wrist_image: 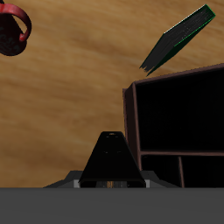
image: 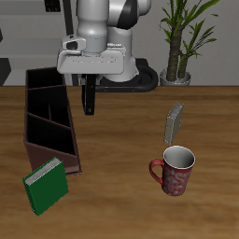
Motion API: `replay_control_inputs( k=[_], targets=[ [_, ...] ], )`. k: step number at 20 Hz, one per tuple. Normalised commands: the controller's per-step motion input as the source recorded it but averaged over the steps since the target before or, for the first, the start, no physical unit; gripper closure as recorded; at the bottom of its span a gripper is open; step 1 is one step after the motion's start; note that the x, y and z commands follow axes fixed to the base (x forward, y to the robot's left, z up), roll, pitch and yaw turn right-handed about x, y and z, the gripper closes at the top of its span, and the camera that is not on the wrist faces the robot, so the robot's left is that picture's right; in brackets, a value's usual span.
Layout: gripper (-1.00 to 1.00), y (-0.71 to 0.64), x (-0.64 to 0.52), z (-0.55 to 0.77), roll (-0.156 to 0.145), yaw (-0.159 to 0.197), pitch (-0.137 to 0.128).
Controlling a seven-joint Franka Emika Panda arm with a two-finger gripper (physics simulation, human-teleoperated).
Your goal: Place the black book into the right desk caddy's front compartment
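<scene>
My gripper [image: 89,82] is shut on the black book [image: 89,98], which hangs upright from the fingers above the table, just beside the right desk caddy [image: 49,121] and near its back end. The caddy is a long maroon-brown open box with a black inside and slanted dividers. In the wrist view the black book [wrist_image: 112,157] sticks out from the gripper [wrist_image: 109,182], with the caddy's open compartments [wrist_image: 179,118] next to it. The book is outside the caddy's walls.
A green book with white pages [image: 45,185] stands just in front of the caddy's front end and also shows in the wrist view [wrist_image: 178,39]. A small grey book [image: 174,121] stands farther across the table, with a red mug [image: 174,171] near the front edge. A potted plant [image: 177,42] stands at the back.
</scene>
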Motion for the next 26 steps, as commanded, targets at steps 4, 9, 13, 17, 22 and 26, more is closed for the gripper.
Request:
replay_control_inputs(
  k=[4,9,13,17,22,26],
  targets=[
    [1.00,-0.11,-0.20,0.04,-0.025,0.017,0.005],
    [1.00,-0.18,-0.35,0.10,-0.027,0.022,-0.007],
    [1.00,-0.24,-0.21,0.08,-0.034,0.041,-0.027],
    [1.00,-0.31,-0.07,0.06,-0.036,0.030,-0.012],
    [1.00,-0.21,-0.04,-0.01,-0.019,0.056,-0.024],
    [1.00,-0.18,0.08,-0.05,-0.025,0.032,-0.001]
  ],
)
